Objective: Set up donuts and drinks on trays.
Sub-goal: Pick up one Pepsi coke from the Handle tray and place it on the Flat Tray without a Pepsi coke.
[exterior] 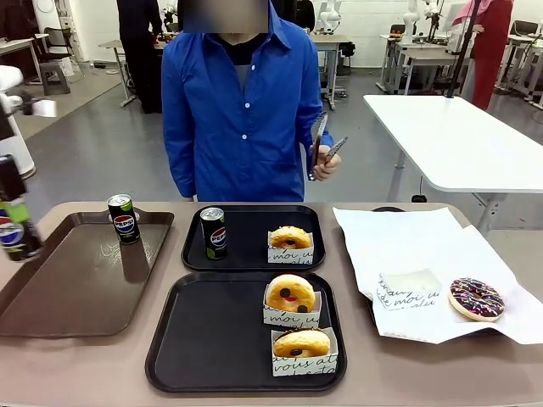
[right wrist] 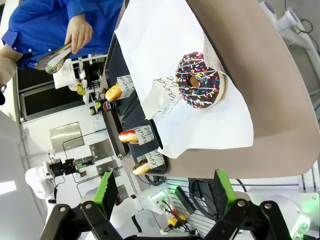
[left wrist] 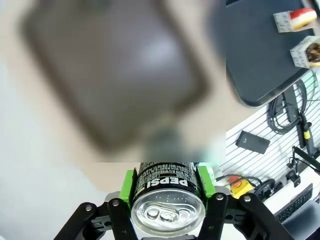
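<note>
Donuts in white paper sleeves sit on the two black trays: one (exterior: 291, 237) on the far tray (exterior: 253, 259), at its right end, and two on the near tray (exterior: 212, 339), a red-and-dark-topped one (exterior: 291, 292) behind a chocolate-topped one (exterior: 302, 343), both along its right side. A chocolate sprinkled donut (exterior: 476, 298) lies unsleeved on white paper (exterior: 407, 246) at the right of the counter (exterior: 76, 365), beside an empty sleeve (exterior: 407, 290). One Pepsi can (exterior: 214, 232) stands upright at the left end of the far tray; another (exterior: 124, 218) stands upright on the brown tray (exterior: 68, 288) near its far edge. A third can (left wrist: 167, 197) is pinched between the green pads of the left pincer (left wrist: 167, 187), held above the blurred brown tray in the left wrist view and seen at the left edge of the front view (exterior: 12, 233). The right pincer (right wrist: 162, 192) is spread wide with nothing between its fingers, held off to the side of the sprinkled donut. Beyond the counter a person in a blue shirt holds metal tongs (exterior: 321, 144) in one hand (exterior: 327, 161).
</note>
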Robot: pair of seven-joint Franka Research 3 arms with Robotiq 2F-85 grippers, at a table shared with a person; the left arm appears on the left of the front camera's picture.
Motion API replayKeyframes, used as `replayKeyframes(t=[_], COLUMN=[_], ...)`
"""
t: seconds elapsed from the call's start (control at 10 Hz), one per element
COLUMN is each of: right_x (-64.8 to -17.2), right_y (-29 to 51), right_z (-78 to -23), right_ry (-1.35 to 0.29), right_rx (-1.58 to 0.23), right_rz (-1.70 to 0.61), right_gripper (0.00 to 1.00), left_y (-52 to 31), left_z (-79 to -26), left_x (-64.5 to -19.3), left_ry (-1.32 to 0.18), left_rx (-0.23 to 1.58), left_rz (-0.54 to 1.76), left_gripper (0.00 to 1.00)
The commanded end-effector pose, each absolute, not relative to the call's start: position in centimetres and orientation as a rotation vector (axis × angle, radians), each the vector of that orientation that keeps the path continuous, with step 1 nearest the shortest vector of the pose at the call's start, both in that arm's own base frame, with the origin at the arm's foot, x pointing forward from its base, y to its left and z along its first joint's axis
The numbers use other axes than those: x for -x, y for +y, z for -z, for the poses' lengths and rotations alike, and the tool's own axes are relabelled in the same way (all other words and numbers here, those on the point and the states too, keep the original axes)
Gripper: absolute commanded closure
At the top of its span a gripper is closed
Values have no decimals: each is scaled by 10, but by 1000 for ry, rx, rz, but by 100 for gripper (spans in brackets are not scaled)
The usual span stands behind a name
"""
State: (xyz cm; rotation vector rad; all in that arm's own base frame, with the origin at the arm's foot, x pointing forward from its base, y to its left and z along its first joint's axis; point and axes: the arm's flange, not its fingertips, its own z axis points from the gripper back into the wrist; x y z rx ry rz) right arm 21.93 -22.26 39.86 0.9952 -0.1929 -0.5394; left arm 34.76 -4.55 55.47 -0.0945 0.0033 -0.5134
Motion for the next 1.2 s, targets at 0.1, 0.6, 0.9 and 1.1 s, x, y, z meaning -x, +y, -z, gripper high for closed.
replayKeyframes(t=[0.1, 0.6, 0.9, 1.1], right_x=[-220, -220, -220, -220], right_y=[-223, -223, -223, -223], right_z=[-399, -399, -399, -399], right_ry=[-199, -199, -199, -199], right_rx=[-1013, -1013, -1013, -1013], right_rz=[535, 535, 535, 535], right_gripper=[0, 0, 0, 0], left_y=[-133, -227, -228, -228], left_z=[-530, -489, -478, -478], left_x=[-352, -360, -358, -358], left_ry=[-38, -44, -31, -31], left_rx=[76, 52, 49, 49], left_rz=[629, 684, 705, 705], left_gripper=[42, 42, 42, 42])
